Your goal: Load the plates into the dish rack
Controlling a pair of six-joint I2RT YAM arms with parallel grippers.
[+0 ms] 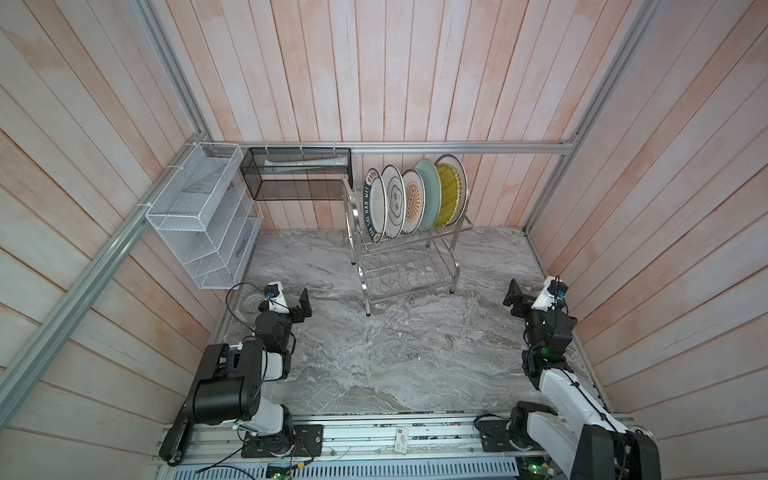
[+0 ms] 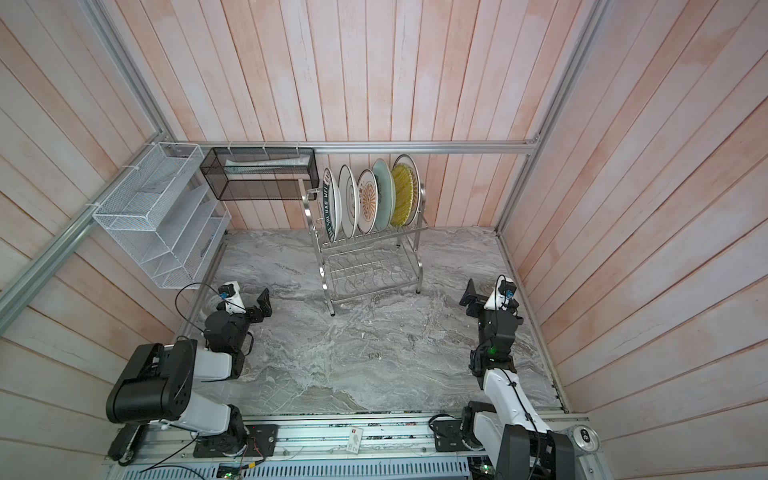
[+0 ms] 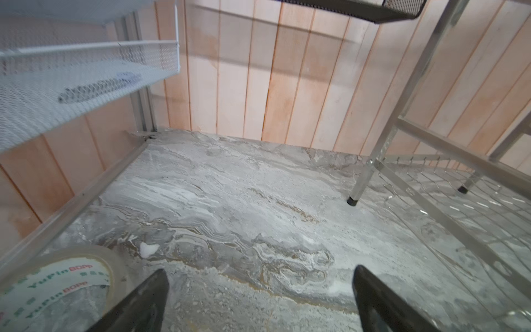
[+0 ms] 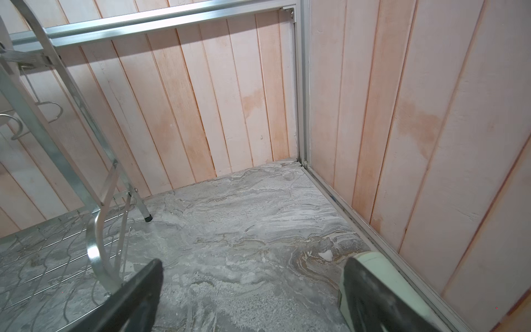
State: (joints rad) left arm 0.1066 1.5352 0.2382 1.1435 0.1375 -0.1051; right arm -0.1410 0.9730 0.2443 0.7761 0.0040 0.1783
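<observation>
I'm driving a lab test cell dressed as a kitchen: pale pink plank walls in bare aluminium profile framing, grey marble-patterned tabletop, shiny stainless-steel wire dish rack, robot arms bolted to a slotted metal rail.

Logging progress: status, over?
Left gripper, right gripper open, empty. Round dinner plates upright, top tier of shiny steel wire dish rack. Clear tape roll beside left gripper.
</observation>
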